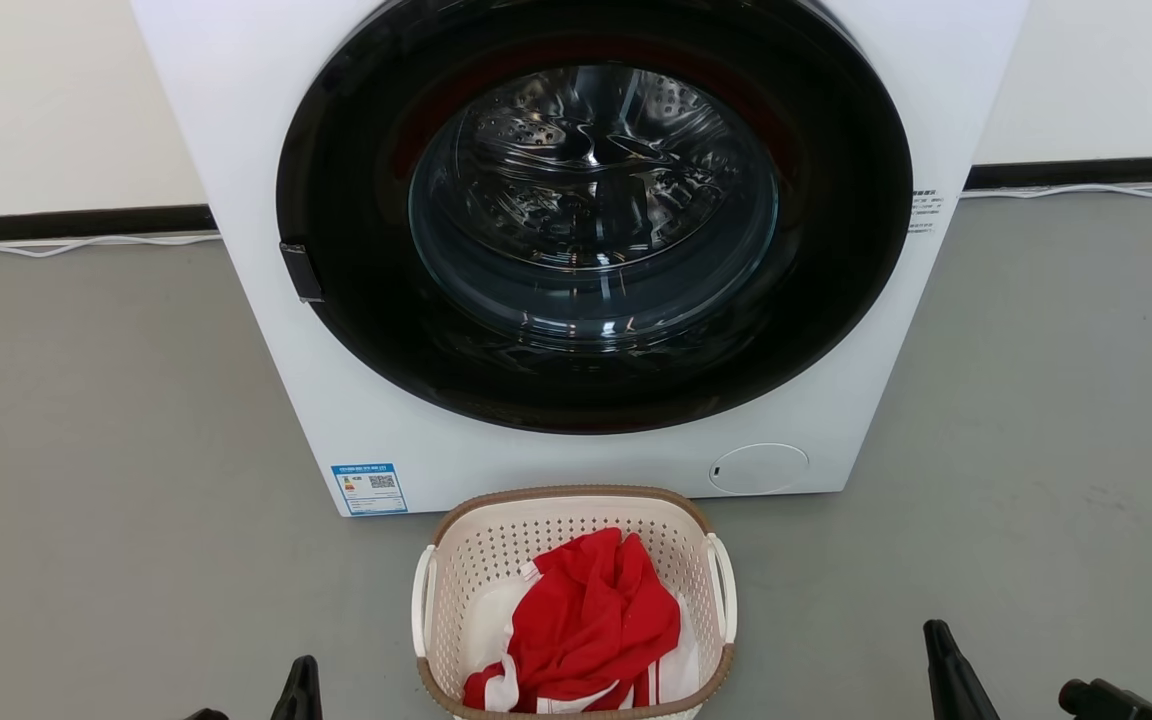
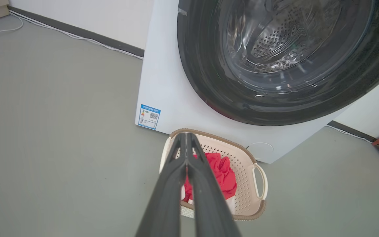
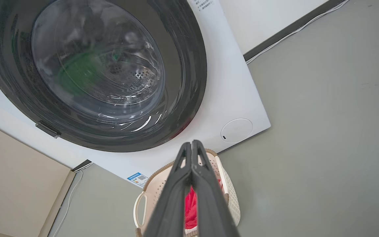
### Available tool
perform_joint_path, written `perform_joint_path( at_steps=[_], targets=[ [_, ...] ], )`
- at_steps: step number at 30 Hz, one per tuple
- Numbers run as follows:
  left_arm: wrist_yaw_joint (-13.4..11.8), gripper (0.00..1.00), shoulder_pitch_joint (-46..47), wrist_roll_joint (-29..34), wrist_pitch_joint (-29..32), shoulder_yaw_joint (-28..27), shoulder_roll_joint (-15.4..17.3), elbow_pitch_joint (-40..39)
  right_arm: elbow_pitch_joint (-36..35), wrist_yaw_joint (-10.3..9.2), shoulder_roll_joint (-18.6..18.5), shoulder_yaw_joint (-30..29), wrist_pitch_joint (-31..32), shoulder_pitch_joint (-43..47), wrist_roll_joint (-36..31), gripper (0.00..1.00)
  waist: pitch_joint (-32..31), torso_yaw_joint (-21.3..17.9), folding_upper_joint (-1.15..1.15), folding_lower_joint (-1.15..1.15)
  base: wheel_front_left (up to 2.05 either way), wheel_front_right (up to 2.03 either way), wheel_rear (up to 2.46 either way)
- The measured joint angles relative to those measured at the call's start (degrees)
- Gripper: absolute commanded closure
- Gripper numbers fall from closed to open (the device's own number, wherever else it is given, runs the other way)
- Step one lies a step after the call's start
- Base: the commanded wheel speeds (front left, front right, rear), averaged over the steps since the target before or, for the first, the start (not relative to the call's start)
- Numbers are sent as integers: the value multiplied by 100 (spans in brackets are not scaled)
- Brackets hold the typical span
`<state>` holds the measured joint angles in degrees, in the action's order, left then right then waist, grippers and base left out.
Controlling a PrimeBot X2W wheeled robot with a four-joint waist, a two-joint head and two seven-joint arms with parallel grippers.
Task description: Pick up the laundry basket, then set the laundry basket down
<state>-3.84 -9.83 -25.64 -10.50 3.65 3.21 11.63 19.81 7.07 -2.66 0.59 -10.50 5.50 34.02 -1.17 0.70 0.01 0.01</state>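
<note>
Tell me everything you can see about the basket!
The basket is small, cream-white and looks plastic, its walls dotted with little holes. A brown woven-look rim runs round the top, and a white loop handle sits on each side. It stands upright on the grey floor, right in front of the washer; whether they touch is unclear. Inside lies crumpled red and white cloth.

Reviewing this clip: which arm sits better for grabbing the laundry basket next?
Left, marginally. In the head view the left gripper stands nearer the left handle of the laundry basket than the right gripper does to the right handle. Both jaws are shut and would have to open.
</note>
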Motion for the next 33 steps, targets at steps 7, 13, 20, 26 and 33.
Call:
perform_joint_path(
  at_steps=[7, 13, 20, 26, 33],
  targets=[
    [91, 100, 121, -524, 149, -67, -2, 34, -30, 0, 0, -46, 119, -81, 468, 100, 11, -6, 0, 0, 0, 0, 0],
    [170, 100, 165, -931, 253, -118, -4, 66, -56, 0, 0, -78, 229, -126, 813, 100, 19, -10, 0, 0, 0, 0, 0],
    [241, 100, 253, -1389, 350, -170, -8, 82, -65, 0, -1, -145, 344, -162, 1215, 100, 28, -15, 0, 0, 0, 0, 0],
    [296, 100, 349, -1775, 470, -214, -11, 107, -97, 0, -1, -204, 403, -240, 1564, 100, 36, -19, 0, -1, 0, 0, 0],
    [344, 100, 407, -2165, 555, -269, -14, 132, -109, 0, -1, -238, 520, -250, 1914, 100, 45, -23, 0, -1, 0, 0, 0]
  ],
)
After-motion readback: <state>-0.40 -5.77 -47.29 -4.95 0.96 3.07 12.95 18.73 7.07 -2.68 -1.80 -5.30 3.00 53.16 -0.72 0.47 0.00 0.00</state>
